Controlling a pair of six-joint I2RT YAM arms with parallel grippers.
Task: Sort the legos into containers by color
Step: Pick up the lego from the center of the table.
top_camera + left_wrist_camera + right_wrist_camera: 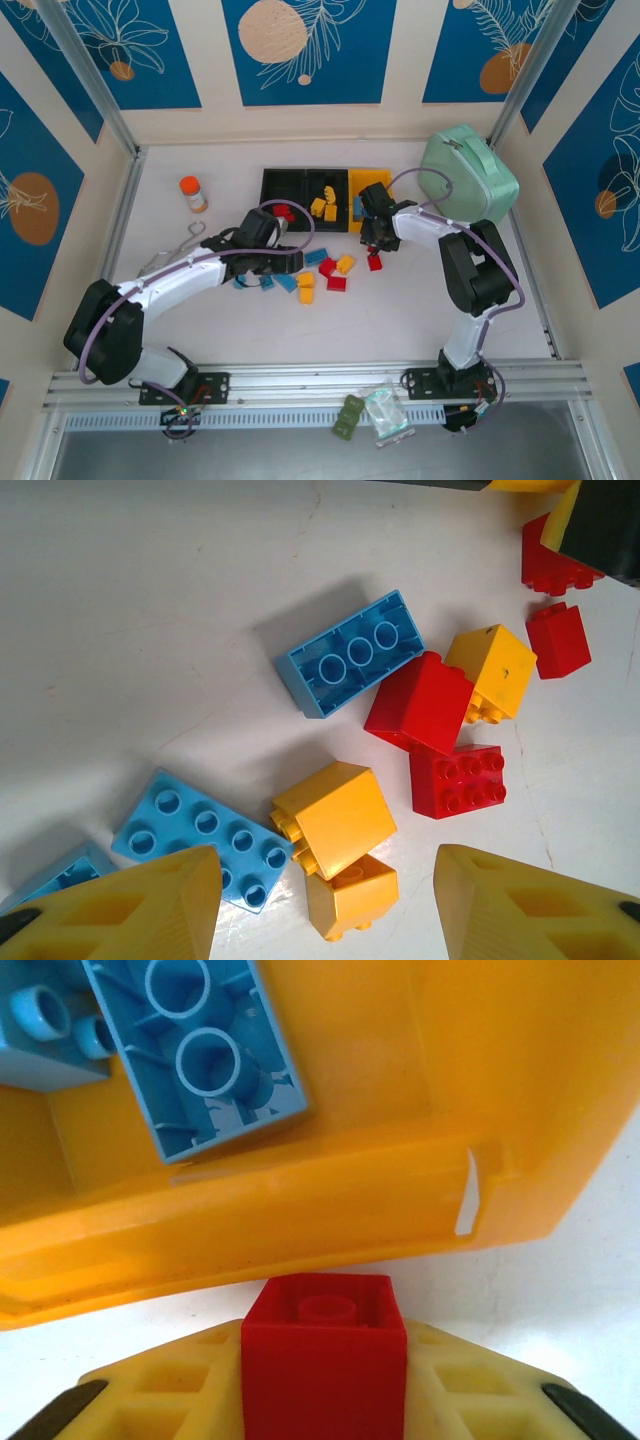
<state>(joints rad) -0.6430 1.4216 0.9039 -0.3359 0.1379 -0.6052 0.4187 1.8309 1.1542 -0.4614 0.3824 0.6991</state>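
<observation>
The containers (pixel 305 173) sit at the back centre: two black bins and a yellow bin (pixel 372 180). Yellow legos lie in the middle black bin. Blue legos (pixel 210 1050) lie in the yellow bin (pixel 300 1210). Just outside that bin's near wall, my right gripper (pixel 323 1360) is shut on a small red lego (pixel 323 1345), low over the table. Loose red, blue and yellow legos (pixel 327 270) lie scattered in the middle of the table. My left gripper (pixel 330 910) hangs open above them, with two yellow legos (pixel 335 815) between its fingers, untouched.
An orange-capped bottle (pixel 192 193) stands at the back left, with metal tongs (pixel 175 245) in front of it. The large mint-green case (pixel 468 170) fills the back right corner. A clear packet (pixel 385 412) and a green item (pixel 350 415) rest on the near rail.
</observation>
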